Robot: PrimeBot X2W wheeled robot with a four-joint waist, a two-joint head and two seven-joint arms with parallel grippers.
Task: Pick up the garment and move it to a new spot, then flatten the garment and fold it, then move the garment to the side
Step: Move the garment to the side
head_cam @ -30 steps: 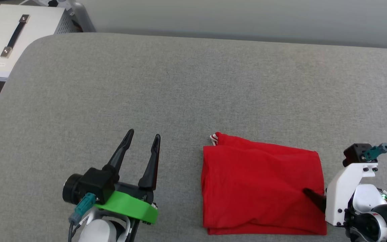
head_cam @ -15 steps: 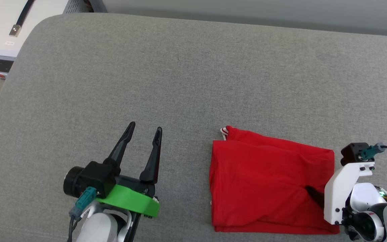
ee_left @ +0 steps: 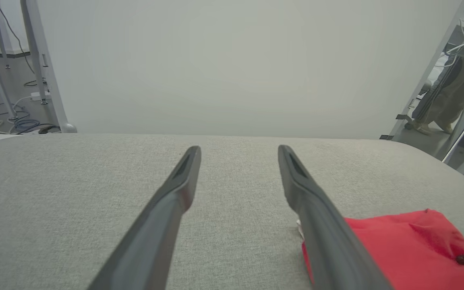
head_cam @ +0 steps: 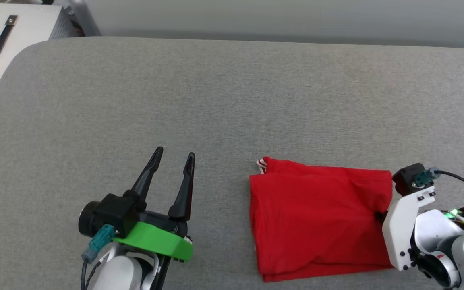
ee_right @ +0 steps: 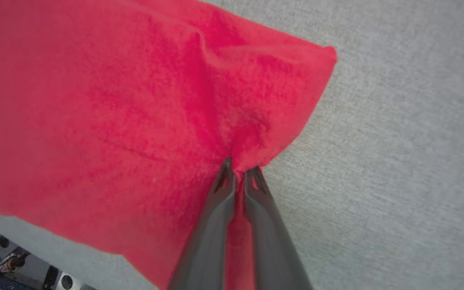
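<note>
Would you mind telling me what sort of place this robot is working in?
Probably a robotics lab or test room: loose cables lie on the floor by metal stand legs, and a white equipment case sits beside the grey fabric-covered table holding a folded red garment.

Right gripper [head_cam: 378, 216] mostly behind wrist; garment [head_cam: 316, 217] underlayers hidden, perhaps several.
</note>
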